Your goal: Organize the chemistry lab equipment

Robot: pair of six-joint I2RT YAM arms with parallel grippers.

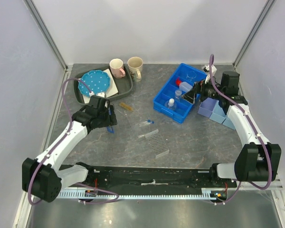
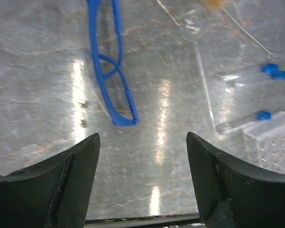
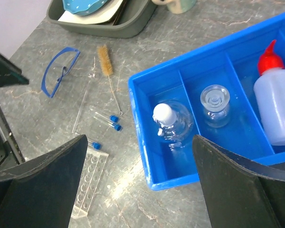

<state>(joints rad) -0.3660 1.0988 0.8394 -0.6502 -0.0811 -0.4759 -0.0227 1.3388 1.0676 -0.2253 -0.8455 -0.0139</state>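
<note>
Grey stone-look table (image 1: 190, 142), blue plastic divided bin (image 3: 138, 128) on its right side. Right gripper (image 3: 140, 140) hangs over the bin, jaws spread wide, nothing between them. Left gripper (image 2: 142, 137) is also spread and empty, low over bare table just short of the blue-framed safety glasses (image 3: 61, 71), which lie flat. Clear plastic tube rack (image 3: 88, 183) is on the table, outside the bin. White squeeze bottle with red cap (image 3: 275, 109) sits in a bin compartment. Tan bristle brush with wire handle (image 3: 103, 59) lies between glasses and bin. 3 blue-capped clear tubes (image 3: 107, 118) lie loose by the rack.

white arms (image 1: 61, 140), black joints (image 1: 38, 178), purple cables (image 1: 212, 64)
</note>
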